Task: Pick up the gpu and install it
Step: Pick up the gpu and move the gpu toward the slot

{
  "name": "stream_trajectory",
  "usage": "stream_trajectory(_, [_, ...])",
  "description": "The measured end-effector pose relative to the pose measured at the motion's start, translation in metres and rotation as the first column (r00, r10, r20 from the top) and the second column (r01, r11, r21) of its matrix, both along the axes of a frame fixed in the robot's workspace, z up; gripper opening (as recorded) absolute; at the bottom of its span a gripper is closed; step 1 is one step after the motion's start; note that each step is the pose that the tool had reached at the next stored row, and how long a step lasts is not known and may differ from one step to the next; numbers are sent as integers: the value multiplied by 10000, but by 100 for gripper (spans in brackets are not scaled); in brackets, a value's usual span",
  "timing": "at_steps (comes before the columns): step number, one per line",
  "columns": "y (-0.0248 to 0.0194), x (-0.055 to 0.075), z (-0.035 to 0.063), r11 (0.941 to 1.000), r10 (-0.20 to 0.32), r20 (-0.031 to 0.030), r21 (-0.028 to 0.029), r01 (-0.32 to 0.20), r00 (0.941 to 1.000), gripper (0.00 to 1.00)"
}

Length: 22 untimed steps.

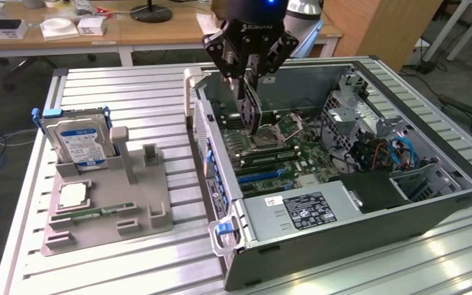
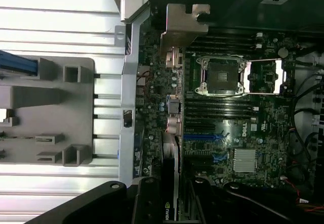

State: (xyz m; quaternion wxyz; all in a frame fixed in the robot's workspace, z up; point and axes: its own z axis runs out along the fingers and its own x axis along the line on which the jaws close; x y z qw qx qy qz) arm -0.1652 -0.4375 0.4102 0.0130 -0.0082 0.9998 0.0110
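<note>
A slatted metal table carries an open computer case lying on its side at the frame's centre and right. A grey parts fixture sits at lower left. The motherboard faces up inside the case. At top centre the black gripper hangs over the board. Its fingers are drawn in to a narrow gap and clamp the gpu partway along its length. The card is in the air above the CPU socket, and as far as shows it does not touch the board.

Likely trouble: the card is thin and pinched partway along its length, so it could swing, twist or slip in the grip. One end sits over the socket and the memory sticks, not over the blue slots. Lowered from here, it would probably strike those parts. The bracket could also snag the case wall near it.

The gpu's long axis runs past the fingers to the pale bracket at the far end. In the exterior view it reads as a narrow dark strip running almost straight up and down the frame, edge toward the camera. That line crosses the blue slots instead of lying along them. Whether the card hangs straight down or leans cannot be told.
</note>
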Motion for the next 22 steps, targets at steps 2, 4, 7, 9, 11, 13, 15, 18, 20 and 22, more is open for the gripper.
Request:
stream_trajectory(2, [0,30,0,10000,1,0,0,-1,10000,26])
stream_trajectory(4, [0,61,0,10000,0,0,0,0,10000,26])
stream_trajectory(7, [0,108,0,10000,0,1,0,0,10000,26])
stream_trajectory(9, [0,140,0,10000,-1,0,0,1,10000,26])
stream_trajectory(11, [0,178,0,10000,0,-1,-1,0,10000,26])
stream_trajectory(13, [0,216,0,10000,0,0,0,0,10000,26])
stream_trajectory(15, [0,260,0,10000,0,0,-1,0,10000,26])
stream_trajectory(18, [0,354,0,10000,-1,-39,-1,1,10000,26])
stream_trajectory(20, [0,393,0,10000,1,-48,0,-1,10000,26])
stream_trajectory(22, [0,418,0,10000,0,-48,-1,0,10000,26])
